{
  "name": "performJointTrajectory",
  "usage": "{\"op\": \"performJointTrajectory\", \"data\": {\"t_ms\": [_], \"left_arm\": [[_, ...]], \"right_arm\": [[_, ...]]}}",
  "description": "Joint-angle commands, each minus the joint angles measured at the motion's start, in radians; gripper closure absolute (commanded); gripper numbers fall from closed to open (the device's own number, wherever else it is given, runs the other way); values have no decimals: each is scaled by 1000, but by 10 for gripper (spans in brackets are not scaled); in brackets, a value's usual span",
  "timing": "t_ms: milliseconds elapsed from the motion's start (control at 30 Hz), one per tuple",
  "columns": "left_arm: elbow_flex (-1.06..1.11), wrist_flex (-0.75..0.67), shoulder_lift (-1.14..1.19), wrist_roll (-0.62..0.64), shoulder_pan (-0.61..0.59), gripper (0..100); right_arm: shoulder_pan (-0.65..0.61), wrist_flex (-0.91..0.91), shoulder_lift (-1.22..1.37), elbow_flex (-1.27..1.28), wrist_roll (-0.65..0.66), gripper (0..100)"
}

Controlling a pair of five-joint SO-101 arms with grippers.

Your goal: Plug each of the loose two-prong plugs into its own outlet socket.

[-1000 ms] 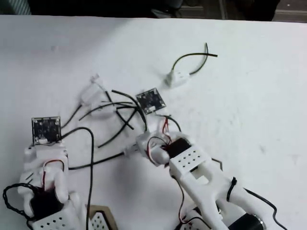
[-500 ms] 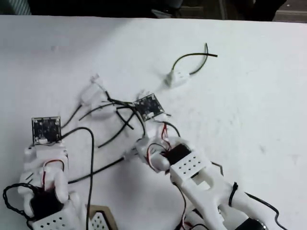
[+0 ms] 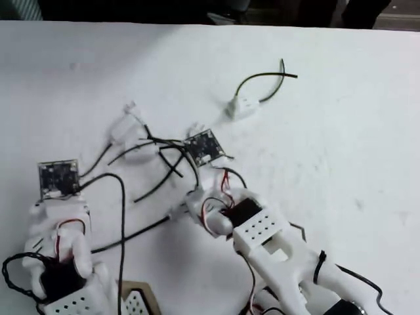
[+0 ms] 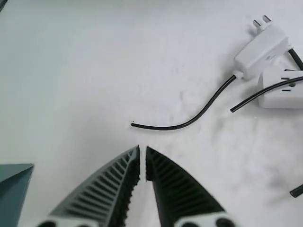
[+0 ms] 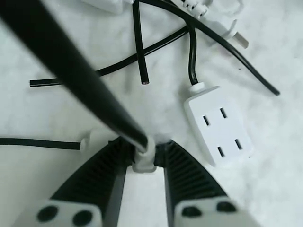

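Observation:
My right gripper [image 5: 144,147] is shut on a small white plug [image 5: 143,160] whose thick black cord [image 5: 71,66] runs up past the camera. Just beside it a white outlet socket [image 5: 218,125] lies face up, both pairs of slots bare. Another white plug [image 5: 226,29] with bare prongs lies farther off among the cords. My left gripper [image 4: 142,152] is shut on nothing, low over the bare table. Beyond it lie a white two-prong plug [image 4: 261,47] and a white socket block [image 4: 284,90]. In the high view that plug [image 3: 123,128] sits left of the cord tangle.
A separate white outlet [image 3: 239,106] with a looped dark cable lies at the back centre. Black cords [image 3: 164,164] criss-cross between the two arms. A loose cord end [image 4: 163,126] lies just ahead of my left gripper. The table's right side is bare white.
The right arm drew back toward the front edge, dragging its cord and shifting the tangle. The left wrist turned slightly and edged left.

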Motion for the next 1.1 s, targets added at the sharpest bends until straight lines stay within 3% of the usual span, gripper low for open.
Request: {"op": "performJointTrajectory", "data": {"t_ms": [0, 167, 633, 1067], "left_arm": [[-29, 2, -12, 87, -15, 860], [63, -104, -12, 101, -25, 819], [64, -68, -12, 101, -22, 816], [97, -69, -12, 101, -22, 819]], "right_arm": [[-24, 8, 13, 18, 11, 982], [-22, 8, 13, 20, 11, 982], [-25, 10, 12, 40, 11, 982], [-91, 147, 12, 41, 12, 982]]}}
